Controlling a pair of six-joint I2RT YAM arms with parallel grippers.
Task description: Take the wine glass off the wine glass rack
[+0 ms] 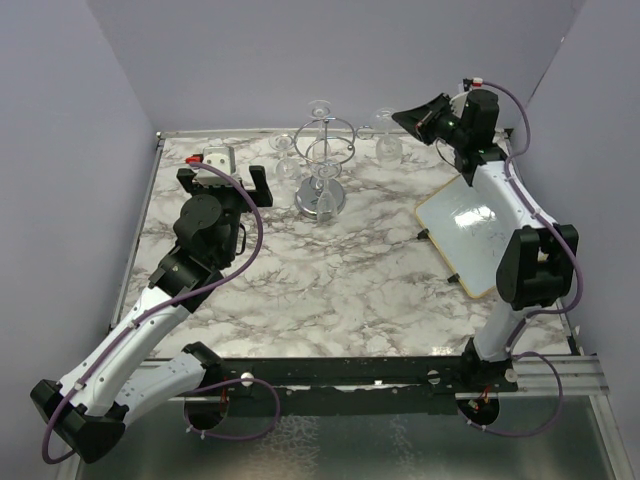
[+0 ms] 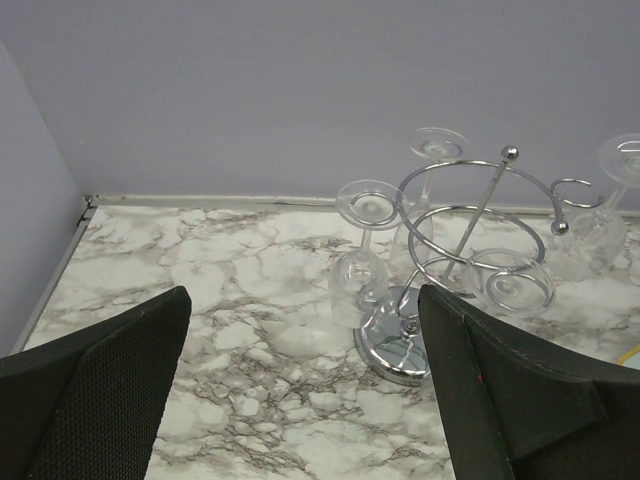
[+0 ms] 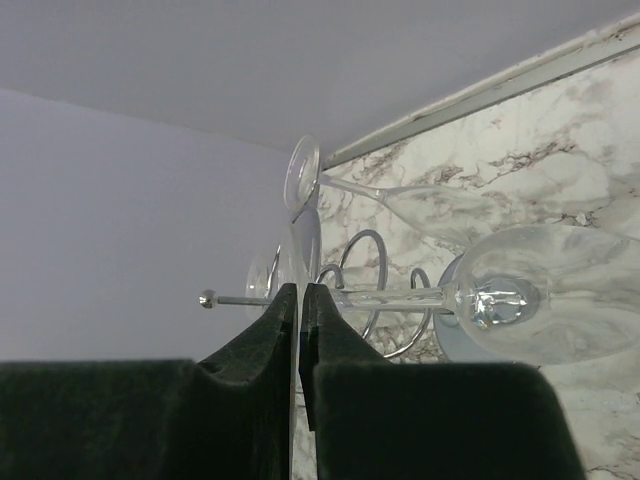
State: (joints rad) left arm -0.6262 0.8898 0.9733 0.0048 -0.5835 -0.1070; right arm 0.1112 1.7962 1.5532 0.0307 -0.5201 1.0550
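Right wrist view: right gripper [image 3: 300, 296] has its fingers drawn narrow, nipping the thin foot disc of the wine glass [image 3: 540, 290] edge-on between the pads. Stem runs sideways from the fingers to the bowl, which lies close to the lens. Chrome loops of the wine glass rack [image 3: 365, 262] sit just behind the stem.

Top external view: right gripper [image 1: 405, 115] sits raised at the far right of the rack [image 1: 322, 196], touching the glass [image 1: 385, 138] at its foot. Left gripper [image 1: 224, 180] hovers near the rack's left side with fingers spread wide, holding nothing.

Left wrist view: held glass [image 2: 598, 225] hangs at the right edge of frame, just beside the open hooked end of one rack arm. I cannot tell whether the stem is inside that hook or just past it. Three other glasses [image 2: 360, 270] hang on the rack's [image 2: 395, 345] loops (not part of this grasp, as far as I can see).

Progress, my reading:
- Done: approach and grasp at the foot.
- Unclear: whether the stem is clear of the arm.
- Left: draw the glass outward along the arm opening until free, then carry it away from the rack.

Rack base stands upright on the marble table [image 1: 330, 290].
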